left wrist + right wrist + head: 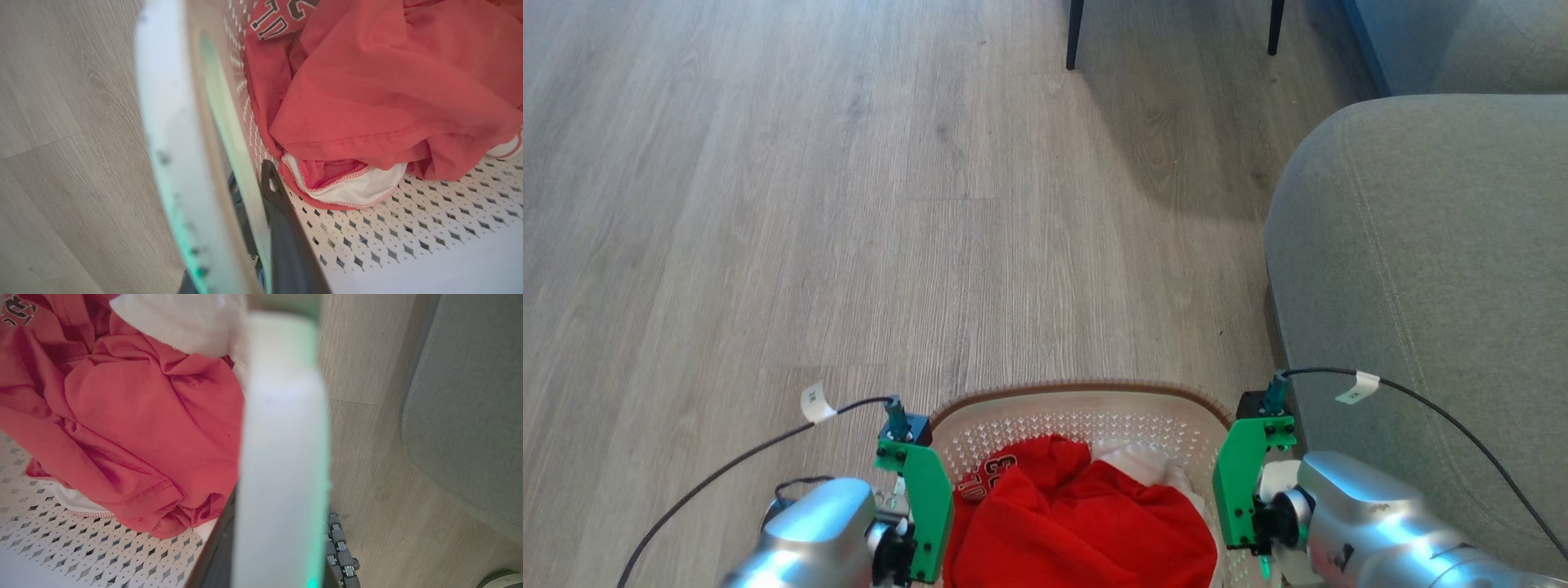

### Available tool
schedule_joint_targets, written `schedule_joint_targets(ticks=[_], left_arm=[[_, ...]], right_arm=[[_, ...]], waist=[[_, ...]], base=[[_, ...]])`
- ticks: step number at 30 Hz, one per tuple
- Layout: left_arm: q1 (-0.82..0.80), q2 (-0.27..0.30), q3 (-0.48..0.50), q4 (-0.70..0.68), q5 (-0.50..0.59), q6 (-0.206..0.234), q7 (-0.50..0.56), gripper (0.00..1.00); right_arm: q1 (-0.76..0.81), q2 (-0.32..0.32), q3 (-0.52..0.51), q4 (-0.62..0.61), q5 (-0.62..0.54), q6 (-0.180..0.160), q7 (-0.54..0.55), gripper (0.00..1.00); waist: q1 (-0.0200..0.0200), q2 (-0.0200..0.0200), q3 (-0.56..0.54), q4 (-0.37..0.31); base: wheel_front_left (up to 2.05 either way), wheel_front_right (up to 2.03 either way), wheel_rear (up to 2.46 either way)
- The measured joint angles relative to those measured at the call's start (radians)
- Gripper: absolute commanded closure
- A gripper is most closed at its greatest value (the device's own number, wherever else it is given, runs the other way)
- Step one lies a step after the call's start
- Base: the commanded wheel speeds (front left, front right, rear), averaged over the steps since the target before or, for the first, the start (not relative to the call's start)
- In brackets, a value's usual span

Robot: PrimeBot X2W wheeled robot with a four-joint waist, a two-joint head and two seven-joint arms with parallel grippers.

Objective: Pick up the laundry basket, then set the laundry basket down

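Currently, the left pincer (251, 179) is pinched on the side rim of the laundry basket (1086, 404). In the left wrist view one dark finger (286, 237) lies inside against the perforated wall. The second shows partly on the outer side, with the rim between them. The right pincer (278, 539) straddles the opposite side rim. At lower centre of the right wrist view a dark finger shows on the inner side. The outer one is mostly hidden by the blurred white rim, and the grip reads as closed on that rim.

In the head view two silver forearms enter at the bottom corners, with a green bracket (927, 506) on each wrist flanking the basket. The basket sits at bottom centre of the frame, between the arms, its brown edge toward the top. It contains a crumpled red garment (1086, 523) with lettering, lying over a white garment (1143, 461). Whether the basket's base touches the wood floor (849, 204) cannot be told. A grey sofa (1437, 286) occupies the right side of the frame, just beside the basket. Two dark furniture legs (1076, 33) stand at top centre, well apart from it.
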Motion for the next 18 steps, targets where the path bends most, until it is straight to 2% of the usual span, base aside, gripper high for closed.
schedule_joint_targets(ticks=[18], left_arm=[[0.0, -0.002, 0.0, 0.002, 0.0, 0.0, -0.002, 1.0]], right_arm=[[0.0, 0.0, 0.002, 0.001, 0.0, 0.0, 0.0, 1.0]], waist=[[0.0, 0.0, -0.002, -0.007]], base=[[0.0, 0.0, 0.0]])
